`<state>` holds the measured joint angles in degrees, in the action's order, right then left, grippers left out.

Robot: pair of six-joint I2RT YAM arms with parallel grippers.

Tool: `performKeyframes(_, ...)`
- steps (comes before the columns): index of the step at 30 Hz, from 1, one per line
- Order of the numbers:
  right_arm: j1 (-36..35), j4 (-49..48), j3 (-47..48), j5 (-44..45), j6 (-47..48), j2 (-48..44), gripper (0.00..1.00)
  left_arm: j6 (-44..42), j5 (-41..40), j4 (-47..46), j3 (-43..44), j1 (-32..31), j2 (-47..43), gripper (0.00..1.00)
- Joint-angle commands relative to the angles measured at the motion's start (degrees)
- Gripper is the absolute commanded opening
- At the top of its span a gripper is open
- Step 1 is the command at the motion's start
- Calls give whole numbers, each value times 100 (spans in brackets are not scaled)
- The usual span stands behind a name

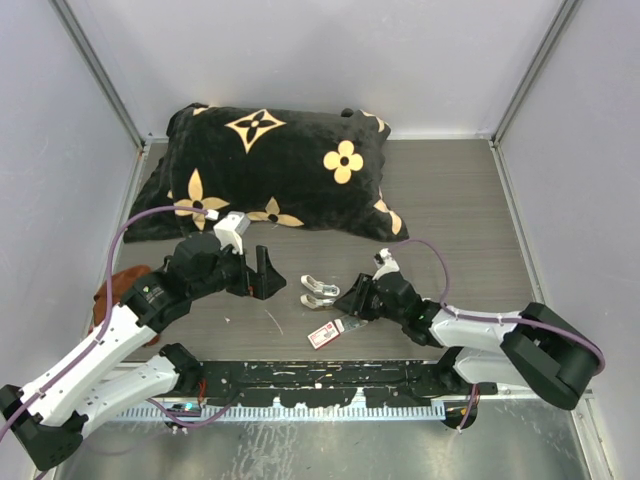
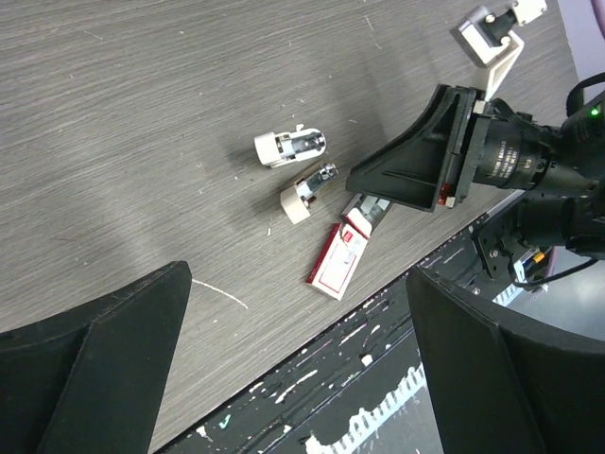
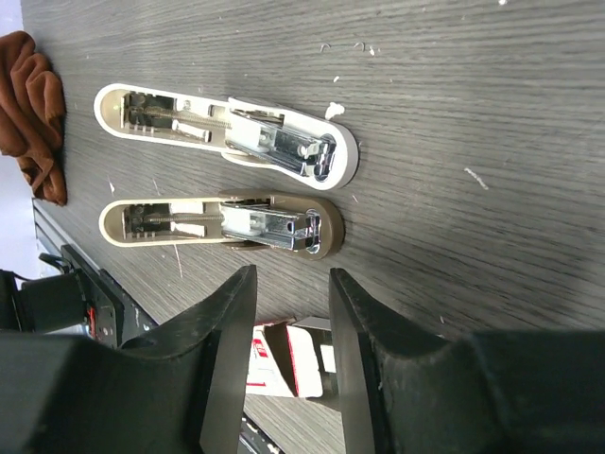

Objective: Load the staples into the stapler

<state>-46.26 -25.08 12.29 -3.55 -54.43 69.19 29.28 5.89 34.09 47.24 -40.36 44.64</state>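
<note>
The right gripper (image 3: 291, 284), fingers parted slightly with nothing pinched, is best lowered squarely over the grey tray (image 2: 364, 213) so that a strip of staples is taken by its long sides. The tray is slid partly out of a small red-and-white box (image 2: 337, 262) lying flat near the opened stapler (image 3: 222, 225); the left gripper (image 2: 301, 274) is spread wide.

The right jaws hide most of the red-and-white staples box (image 3: 288, 364).
</note>
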Motion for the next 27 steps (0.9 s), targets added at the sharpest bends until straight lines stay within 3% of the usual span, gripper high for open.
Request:
performKeyframes(1, 53, 362, 139, 381, 256, -523, 45, -35, -183, -24, 92, 28, -52, 99)
performKeyframes(10, 154, 1558, 395, 704, 986, -1699, 58, -110, -458, -66, -1, 146, -202, 98)
performKeyframes(12, 160, 1945, 590, 791, 1251, -1914, 88, -157, -488, -96, 3, 289, -261, 98)
performKeyframes(13, 156, 2232, 731, 839, 1421, -1963, 96, -200, -491, -108, 16, 369, -289, 98)
performKeyframes(19, 161, 3630, 1418, 1188, 2308, -2055, 88, -664, -382, -192, 174, 877, -309, 98)
performKeyframes(27, -37, 4690, 1818, 957, 2127, -1683, 57, -1634, -1451, -421, 297, 1004, 133, 98)
